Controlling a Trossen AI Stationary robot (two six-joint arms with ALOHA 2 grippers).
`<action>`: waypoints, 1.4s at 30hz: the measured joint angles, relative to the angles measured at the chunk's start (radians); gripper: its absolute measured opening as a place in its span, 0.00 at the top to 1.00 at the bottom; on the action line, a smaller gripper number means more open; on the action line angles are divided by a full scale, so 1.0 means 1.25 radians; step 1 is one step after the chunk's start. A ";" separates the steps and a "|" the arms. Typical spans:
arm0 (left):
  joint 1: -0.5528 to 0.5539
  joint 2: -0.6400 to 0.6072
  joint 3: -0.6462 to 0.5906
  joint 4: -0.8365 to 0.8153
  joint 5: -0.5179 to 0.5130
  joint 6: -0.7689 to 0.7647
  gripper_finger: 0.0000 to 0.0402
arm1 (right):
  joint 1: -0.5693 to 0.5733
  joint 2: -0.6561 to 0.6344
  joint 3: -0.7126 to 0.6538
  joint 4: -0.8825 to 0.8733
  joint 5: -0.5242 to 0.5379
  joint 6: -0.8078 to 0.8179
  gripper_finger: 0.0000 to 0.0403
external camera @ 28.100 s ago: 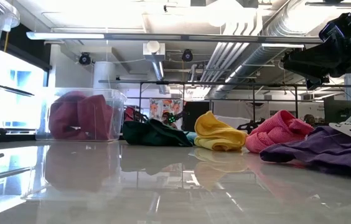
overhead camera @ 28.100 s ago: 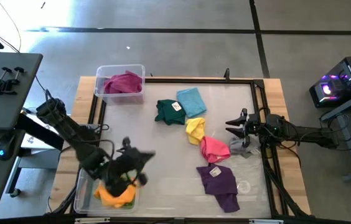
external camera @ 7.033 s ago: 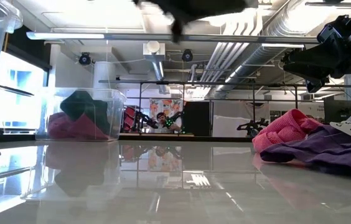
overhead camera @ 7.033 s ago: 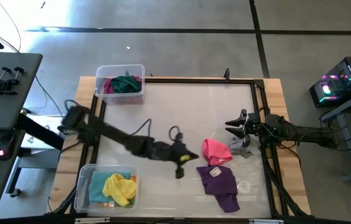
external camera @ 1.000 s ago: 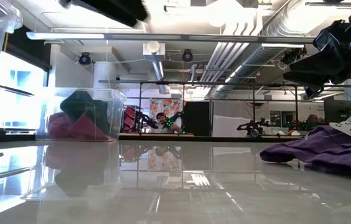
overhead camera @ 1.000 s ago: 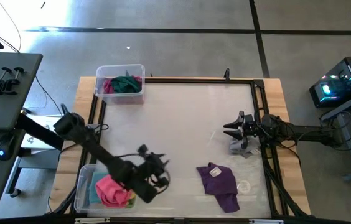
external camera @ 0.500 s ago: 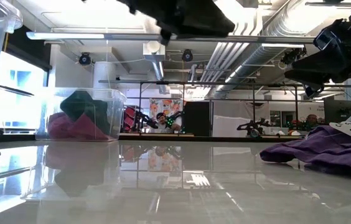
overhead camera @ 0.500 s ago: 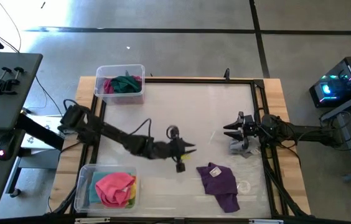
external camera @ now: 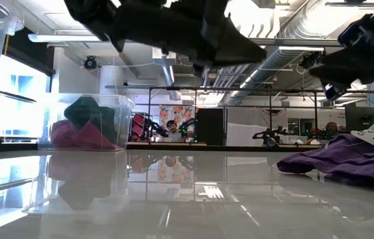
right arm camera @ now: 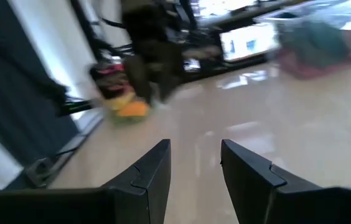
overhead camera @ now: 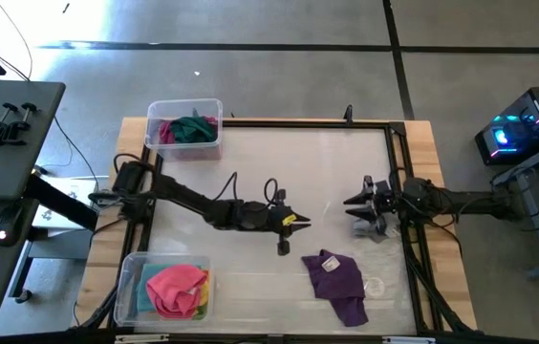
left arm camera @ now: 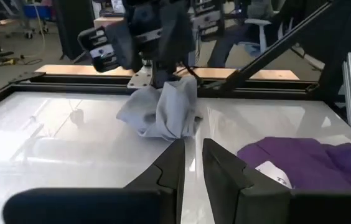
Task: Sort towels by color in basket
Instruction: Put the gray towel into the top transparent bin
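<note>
Since a second ago the left gripper (overhead camera: pixel 291 222) has left the near bin (overhead camera: pixel 128 284), where the pink towel (overhead camera: pixel 176 289) now lies on a yellow one, and has swung out over the table's middle. Its fingers (left arm camera: pixel 173 167) stand close together with only a thin gap, holding nothing. The left arm stretches low and nearly straight from its base at the table's left edge. Just beyond the gripper lies the purple towel (overhead camera: pixel 336 283), and farther off the grey towel (left arm camera: pixel 162 111), directly under the right gripper (overhead camera: pixel 358 203). That gripper hovers at the right edge, fingers apart; they do not touch the grey towel. The far bin (overhead camera: pixel 155 111) holds a green towel (overhead camera: pixel 191 127) over a magenta one. Two towels appear left to sort, the purple likely next.
</note>
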 joint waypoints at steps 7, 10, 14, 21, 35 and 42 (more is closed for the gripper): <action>0.000 0.044 0.000 0.046 -0.001 -0.017 0.90 | 0.044 0.000 0.000 0.009 -0.034 0.041 0.66; 0.000 0.049 0.000 0.042 -0.002 -0.032 0.90 | 0.053 0.000 0.000 0.026 -0.034 0.015 0.66; 0.000 0.048 0.000 0.035 -0.002 -0.033 0.90 | 0.060 0.000 0.000 0.029 -0.018 0.009 0.66; 0.000 0.048 0.000 0.029 -0.002 -0.033 0.90 | 0.060 0.000 0.000 0.021 0.015 0.017 0.62; 0.000 0.048 0.000 0.029 -0.003 -0.034 0.89 | 0.060 0.000 0.141 -0.277 0.053 0.005 0.51; 0.000 0.048 0.000 0.028 -0.004 -0.034 0.89 | 0.063 0.000 0.156 -0.278 0.044 0.105 0.51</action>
